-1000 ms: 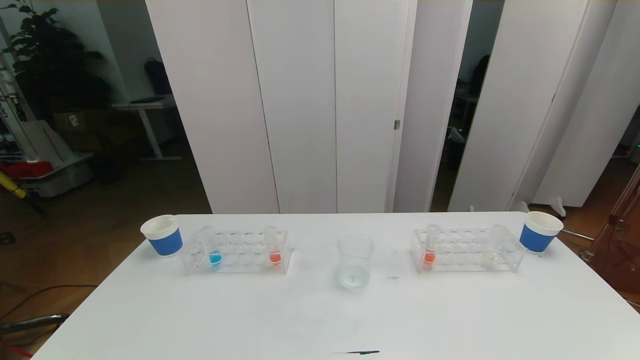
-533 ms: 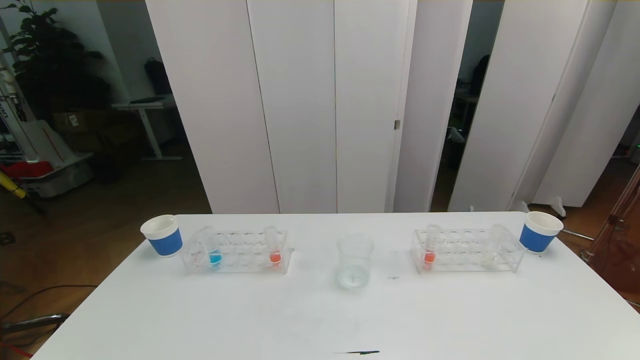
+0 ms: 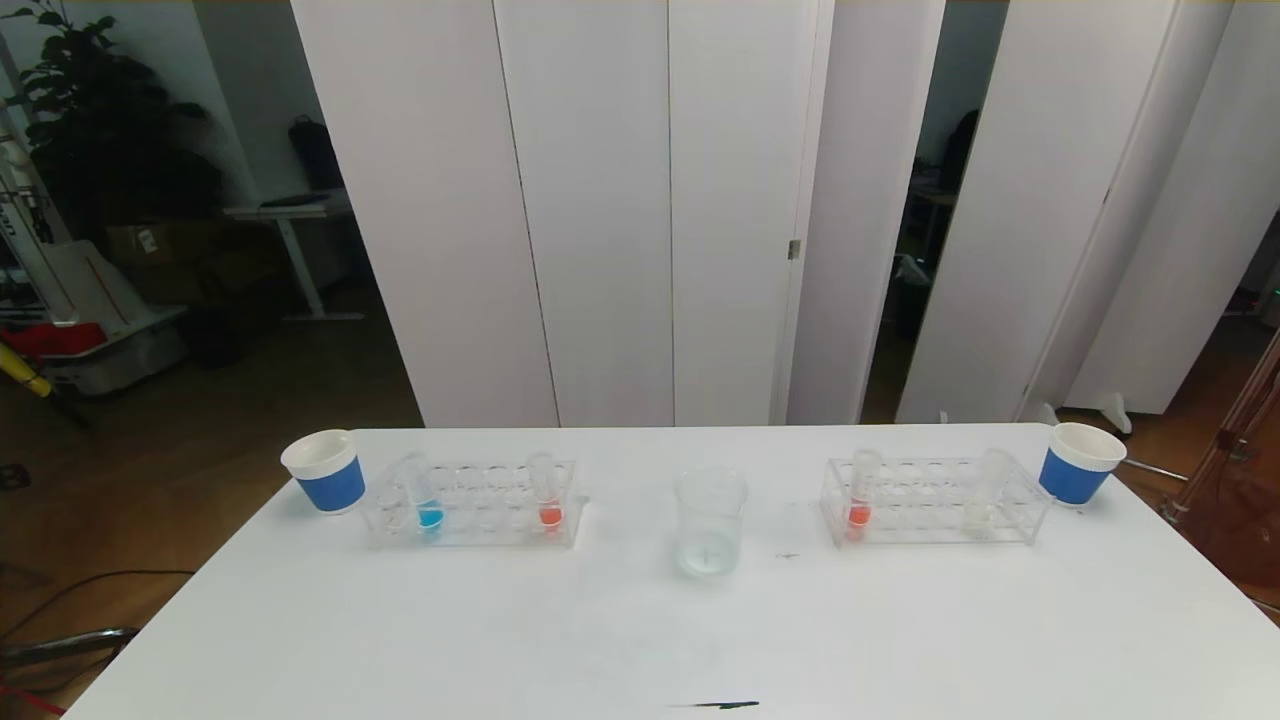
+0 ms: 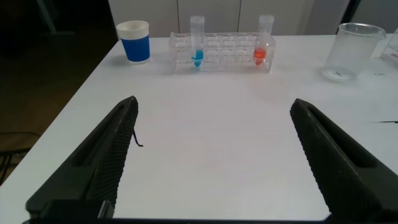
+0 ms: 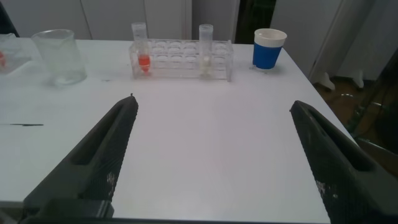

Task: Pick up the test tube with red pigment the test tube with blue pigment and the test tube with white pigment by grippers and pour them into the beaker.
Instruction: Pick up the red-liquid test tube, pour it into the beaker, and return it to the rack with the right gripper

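The beaker stands at the table's middle. The left clear rack holds the test tube with blue pigment and a red-orange tube. The right clear rack holds another red-orange tube and the test tube with white pigment. Neither arm shows in the head view. My left gripper is open and empty, low near the table's front, facing the blue tube. My right gripper is open and empty, facing the white tube.
A blue paper cup stands at the far left beside the left rack, another at the far right. A small dark mark lies near the table's front edge. White folding screens stand behind the table.
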